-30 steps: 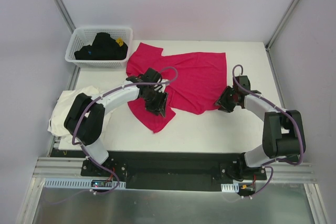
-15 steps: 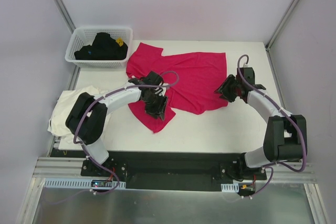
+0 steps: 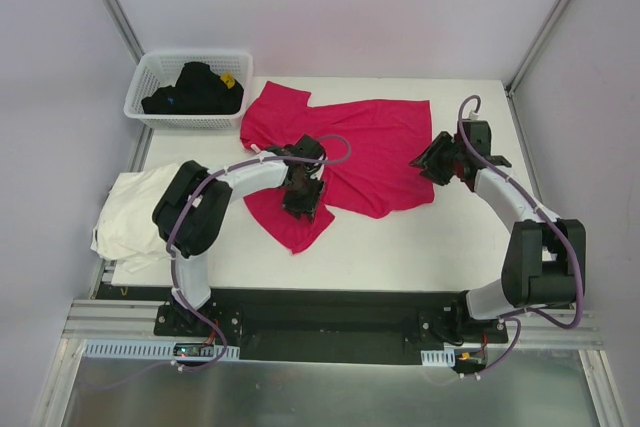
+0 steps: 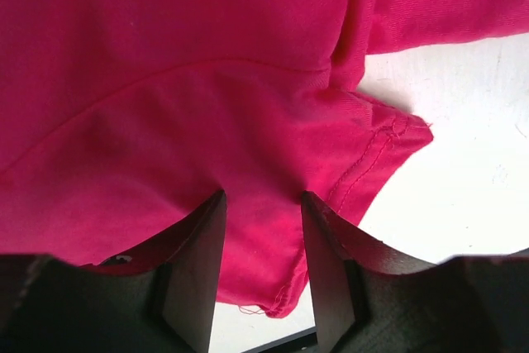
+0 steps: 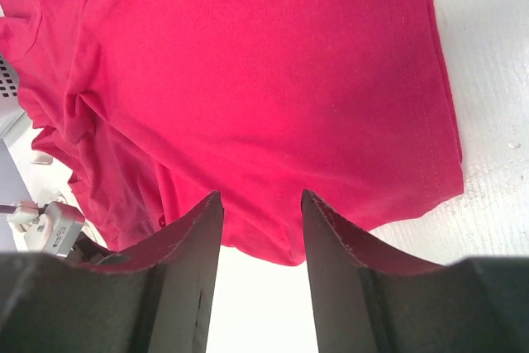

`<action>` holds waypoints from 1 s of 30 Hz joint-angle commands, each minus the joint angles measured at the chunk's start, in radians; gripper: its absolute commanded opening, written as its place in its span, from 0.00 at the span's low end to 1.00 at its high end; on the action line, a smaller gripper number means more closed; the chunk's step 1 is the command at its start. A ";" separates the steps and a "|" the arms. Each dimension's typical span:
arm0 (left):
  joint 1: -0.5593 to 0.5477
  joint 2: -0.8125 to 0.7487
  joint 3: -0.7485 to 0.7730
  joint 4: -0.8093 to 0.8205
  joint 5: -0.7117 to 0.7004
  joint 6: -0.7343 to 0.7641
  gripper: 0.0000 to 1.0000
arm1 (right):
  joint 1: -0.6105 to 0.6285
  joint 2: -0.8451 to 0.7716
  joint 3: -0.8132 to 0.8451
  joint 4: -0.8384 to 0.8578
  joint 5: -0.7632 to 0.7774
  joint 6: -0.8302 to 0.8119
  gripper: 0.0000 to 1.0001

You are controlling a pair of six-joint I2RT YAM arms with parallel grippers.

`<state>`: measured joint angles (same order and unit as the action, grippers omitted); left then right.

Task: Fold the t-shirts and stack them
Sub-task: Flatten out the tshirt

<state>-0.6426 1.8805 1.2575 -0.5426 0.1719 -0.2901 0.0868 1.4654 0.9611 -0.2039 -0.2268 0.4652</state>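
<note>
Left end effector (image 4: 262, 200) agape (over magenta t-shirt (image 4: 165, 80))

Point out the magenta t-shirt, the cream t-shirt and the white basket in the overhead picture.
magenta t-shirt (image 3: 385, 142), top external view, on the flat cloth of its body.
cream t-shirt (image 3: 128, 215), top external view, on its bunched middle.
white basket (image 3: 185, 119), top external view, on its near lattice wall.

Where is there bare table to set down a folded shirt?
Widest bare patch: near right of the table, between the lower hem of the magenta shirt, the right arm and the front edge. Smaller: far right corner, beyond the right gripper. Crowded: the left side, with left arm, cream shirt and basket.
</note>
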 commanded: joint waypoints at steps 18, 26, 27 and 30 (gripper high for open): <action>-0.086 -0.073 -0.210 -0.013 0.035 -0.156 0.38 | -0.085 -0.094 0.025 0.080 -0.086 0.082 0.46; -0.134 -0.118 -0.288 -0.007 0.021 -0.227 0.37 | -0.085 -0.143 -0.056 0.086 -0.097 0.078 0.47; -0.146 -0.126 -0.297 -0.002 0.017 -0.233 0.37 | -0.084 -0.152 -0.062 0.086 -0.097 0.076 0.47; -0.160 -0.144 -0.311 -0.003 0.002 -0.247 0.37 | -0.085 -0.168 -0.084 0.083 -0.092 0.061 0.47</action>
<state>-0.7689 1.7241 1.0142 -0.4847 0.2054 -0.4938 0.0063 1.3453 0.9043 -0.1387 -0.3050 0.5346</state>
